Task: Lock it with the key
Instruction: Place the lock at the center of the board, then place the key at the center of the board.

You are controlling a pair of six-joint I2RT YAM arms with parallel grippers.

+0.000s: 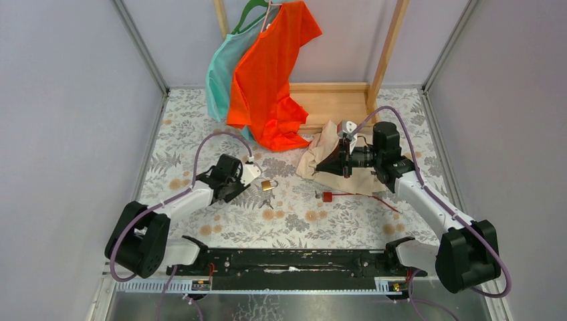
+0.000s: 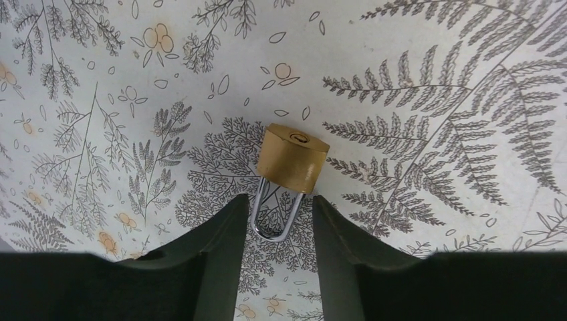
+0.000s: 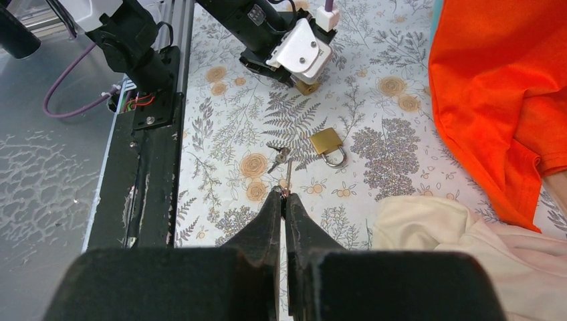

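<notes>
**Padlock sits in your open left fingers**

Your left gripper [image 2: 279, 204] has its fingers apart, the padlock [image 2: 291, 160] shackle in the gap and the brass body just past the tips, open table top around. Your right gripper [image 3: 285, 197] is clamped on a key [image 3: 288, 175], with the padlock ahead-right of its tips.

It looked like a robotics lab: grey partition walls [image 1: 67, 100], robot arms [image 1: 194, 198] bolted to a black rail [image 1: 287, 259].

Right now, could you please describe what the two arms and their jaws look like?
The left arm and right arm have bulky black joints, white link shells and looping purple cables. Their jaws are matte black tapering wedges.
</notes>
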